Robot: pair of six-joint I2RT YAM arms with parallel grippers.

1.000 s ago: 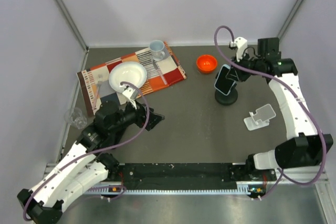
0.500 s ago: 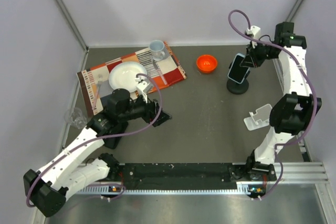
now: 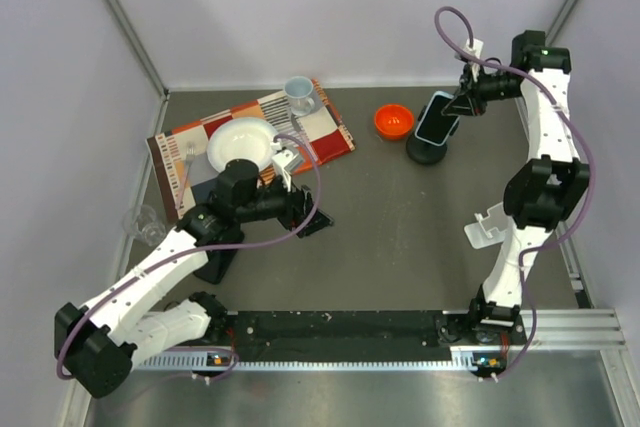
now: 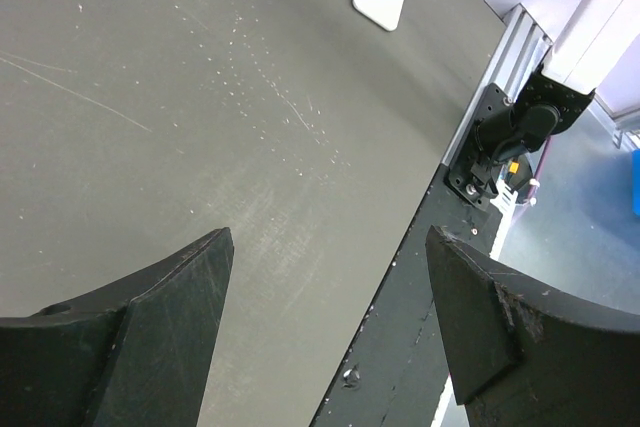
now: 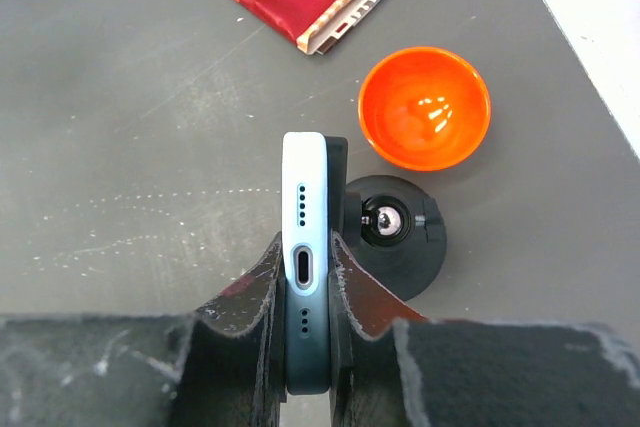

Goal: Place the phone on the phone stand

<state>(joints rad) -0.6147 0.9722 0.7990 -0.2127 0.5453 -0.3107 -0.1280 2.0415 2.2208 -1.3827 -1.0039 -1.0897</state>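
1. At the far right of the table point(image 3: 400, 247), the right gripper point(image 3: 456, 107) pinches the phone point(image 3: 437, 117) by its flat faces. The wrist view looks straight at the charging port, so the long axis runs away from that gripper and down toward the tabletop.
2. Directly under and behind the phone is a black holder point(image 3: 427, 150) with a round foot and a ball joint, just beside the orange bowl point(image 3: 394, 121). I cannot tell whether the phone is touching it, seated in it, or only hanging over it.
3. A white stand point(image 3: 495, 224) sits well apart from the phone, toward the near edge and close to the right arm's lower link. If that is the target, the phone has to travel back toward the robot.
4. The left gripper point(image 3: 305, 219) is spread wide and empty over bare tabletop near the middle. The white stand shows far off in its wrist view.
5. The right arm is the nearer one to both supports and already has the phone, so the placement likely falls to it.
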